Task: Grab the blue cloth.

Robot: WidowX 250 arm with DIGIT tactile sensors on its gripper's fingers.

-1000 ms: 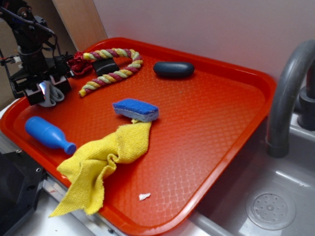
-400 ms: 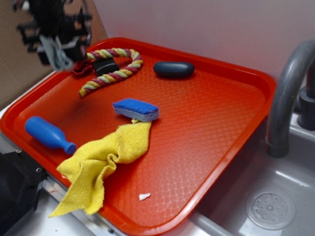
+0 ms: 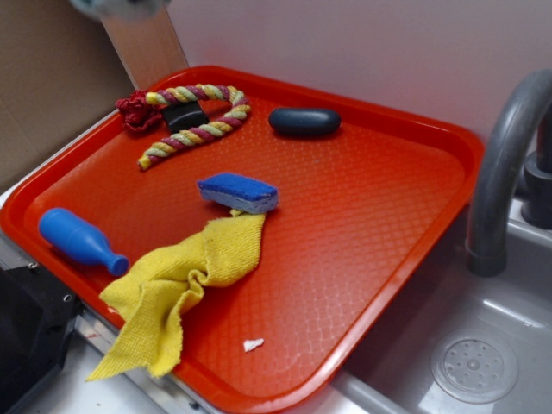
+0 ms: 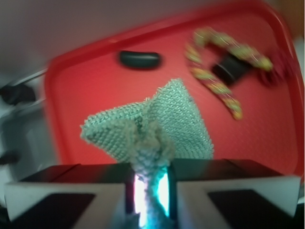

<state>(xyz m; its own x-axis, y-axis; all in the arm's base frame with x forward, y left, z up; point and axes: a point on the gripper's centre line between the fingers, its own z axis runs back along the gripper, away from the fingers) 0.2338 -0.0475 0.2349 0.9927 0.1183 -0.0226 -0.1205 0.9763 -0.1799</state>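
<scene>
In the wrist view the blue cloth [image 4: 162,121], a small pale grey-blue terry rag, hangs bunched from my gripper [image 4: 150,188]. The jaws are shut on its gathered middle, and the loose ends fan out above the red tray [image 4: 81,95] far below. In the exterior view only a blurred bit of the cloth [image 3: 121,7] shows at the top left edge, high above the tray [image 3: 362,224]; the gripper is out of view there.
On the tray lie a rope toy [image 3: 194,112] with a black block [image 3: 185,116], a dark oval object [image 3: 304,121], a bright blue sponge [image 3: 238,191], a blue bottle-shaped toy [image 3: 79,241] and a big yellow cloth [image 3: 177,285] draped over the front rim. A grey faucet [image 3: 504,164] and sink [image 3: 474,362] stand at right.
The arm has risen from the tray's left corner up and out of the exterior view, carrying the cloth. The blue bottle toy has shifted slightly left.
</scene>
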